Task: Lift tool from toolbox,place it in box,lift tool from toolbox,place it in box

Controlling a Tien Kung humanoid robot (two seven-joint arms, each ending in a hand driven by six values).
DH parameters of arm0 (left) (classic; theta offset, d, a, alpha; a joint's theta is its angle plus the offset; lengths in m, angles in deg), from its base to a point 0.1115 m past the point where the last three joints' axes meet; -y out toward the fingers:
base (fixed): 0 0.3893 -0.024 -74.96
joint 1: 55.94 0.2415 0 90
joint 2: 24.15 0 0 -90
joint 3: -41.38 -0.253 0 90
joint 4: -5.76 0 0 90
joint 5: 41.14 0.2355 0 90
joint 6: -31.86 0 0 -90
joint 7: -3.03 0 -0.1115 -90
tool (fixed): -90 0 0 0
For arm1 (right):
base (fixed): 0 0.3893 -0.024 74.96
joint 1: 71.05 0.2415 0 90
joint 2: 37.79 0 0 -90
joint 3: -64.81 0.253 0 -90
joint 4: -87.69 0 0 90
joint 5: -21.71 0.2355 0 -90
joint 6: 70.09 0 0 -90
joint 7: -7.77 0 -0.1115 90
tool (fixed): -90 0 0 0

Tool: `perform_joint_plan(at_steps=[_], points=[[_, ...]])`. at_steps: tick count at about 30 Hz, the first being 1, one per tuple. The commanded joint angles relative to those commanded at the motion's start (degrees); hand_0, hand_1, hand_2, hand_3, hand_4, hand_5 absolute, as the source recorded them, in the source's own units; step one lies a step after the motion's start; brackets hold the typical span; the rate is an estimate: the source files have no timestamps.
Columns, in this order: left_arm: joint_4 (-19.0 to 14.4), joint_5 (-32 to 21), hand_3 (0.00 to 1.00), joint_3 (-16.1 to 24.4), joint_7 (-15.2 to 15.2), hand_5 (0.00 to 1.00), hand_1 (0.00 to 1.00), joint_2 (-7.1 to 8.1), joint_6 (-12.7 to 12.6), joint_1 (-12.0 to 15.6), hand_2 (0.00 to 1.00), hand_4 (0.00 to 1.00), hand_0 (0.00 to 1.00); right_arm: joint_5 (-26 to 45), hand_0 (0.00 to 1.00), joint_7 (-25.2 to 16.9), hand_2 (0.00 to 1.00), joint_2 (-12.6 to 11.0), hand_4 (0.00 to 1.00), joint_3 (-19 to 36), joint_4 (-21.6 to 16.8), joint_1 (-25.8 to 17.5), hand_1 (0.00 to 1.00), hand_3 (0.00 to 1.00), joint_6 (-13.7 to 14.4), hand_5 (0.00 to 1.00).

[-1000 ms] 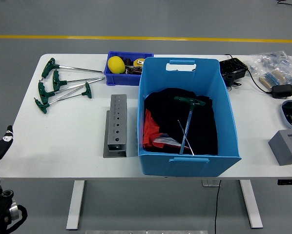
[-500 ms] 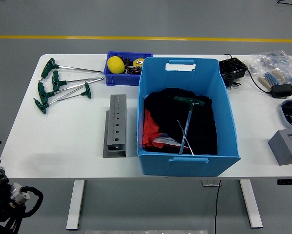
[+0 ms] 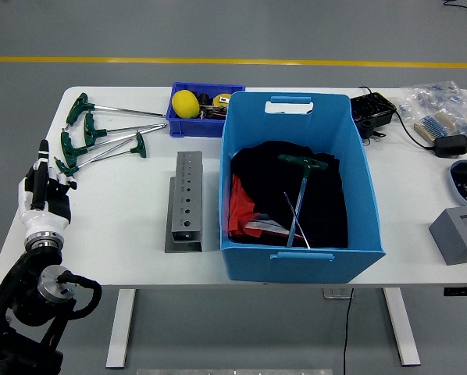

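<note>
Several T-handle wrenches (image 3: 101,141) with green grips lie fanned out on the white table at the far left. One more green-handled wrench (image 3: 300,195) lies inside the large blue box (image 3: 304,266) on black and red cloth, crossed by a thinner metal rod. My left hand (image 3: 44,189) is raised at the table's left edge, just below and left of the nearest wrench handle. Its fingers point up, are closed and hold nothing. A grey metal tool rack (image 3: 187,195) with a row of holes stands left of the box. My right arm is out of sight.
A small blue bin (image 3: 206,125) with a yellow ball (image 3: 185,102) and small parts sits behind the rack. At the right are a black adapter with cable (image 3: 372,113), plastic bags (image 3: 440,105) and a grey block (image 3: 460,234).
My left arm has risen from below the table's left edge, and the hand now stands upright over the table near the wrenches. Nothing on the table has moved.
</note>
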Motion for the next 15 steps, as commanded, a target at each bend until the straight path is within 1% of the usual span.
perform_joint_plan(at_steps=[3,5,7,9,11,12,14,15], points=[[-1.16,1.07,0.068,-0.40,4.51,0.388,0.002,-0.08,6.50,0.22,0.002,0.753,0.021,-0.07,0.689,0.12,0.722,0.01,0.830,-0.34,0.00,0.12,0.646,0.587,0.05,0.760],[-1.97,1.97,0.068,-0.65,6.52,0.388,0.002,0.21,9.50,0.22,0.002,0.753,0.021,-0.23,0.689,0.25,0.722,0.02,0.830,-0.14,0.00,0.13,0.646,0.587,0.09,0.760],[-2.83,3.20,0.068,-0.81,7.96,0.388,0.002,0.61,11.57,0.06,0.002,0.753,0.021,-0.37,0.689,0.39,0.722,0.02,0.830,0.04,0.00,0.13,0.646,0.587,0.12,0.760],[-3.55,4.75,0.068,-1.05,8.84,0.391,0.002,1.19,12.52,-0.29,0.002,0.755,0.021,-0.60,0.688,0.52,0.721,-0.01,0.829,0.23,0.00,0.12,0.646,0.587,0.17,0.761],[-3.87,5.86,0.068,-1.40,9.10,0.391,0.002,1.71,13.06,-0.62,0.002,0.755,0.021,-0.71,0.688,0.58,0.721,-0.03,0.829,0.27,0.00,0.11,0.646,0.587,0.19,0.761],[-3.81,6.26,0.068,-1.77,8.60,0.391,0.002,2.06,13.27,-0.91,0.002,0.755,0.021,-0.57,0.688,0.56,0.721,-0.04,0.829,0.13,0.00,0.09,0.646,0.587,0.18,0.761],[-3.30,6.71,0.068,-2.77,6.08,0.391,0.002,2.91,13.49,-1.70,0.002,0.755,0.021,0.79,0.688,0.34,0.721,-0.04,0.829,-1.18,0.00,0.09,0.646,0.587,0.11,0.761],[-2.79,6.28,0.071,-3.32,4.66,0.183,0.002,3.42,13.42,-2.15,0.002,0.842,0.030,1.23,0.686,0.33,0.722,-0.04,0.828,-1.96,0.00,0.15,0.646,0.587,0.10,0.760]])
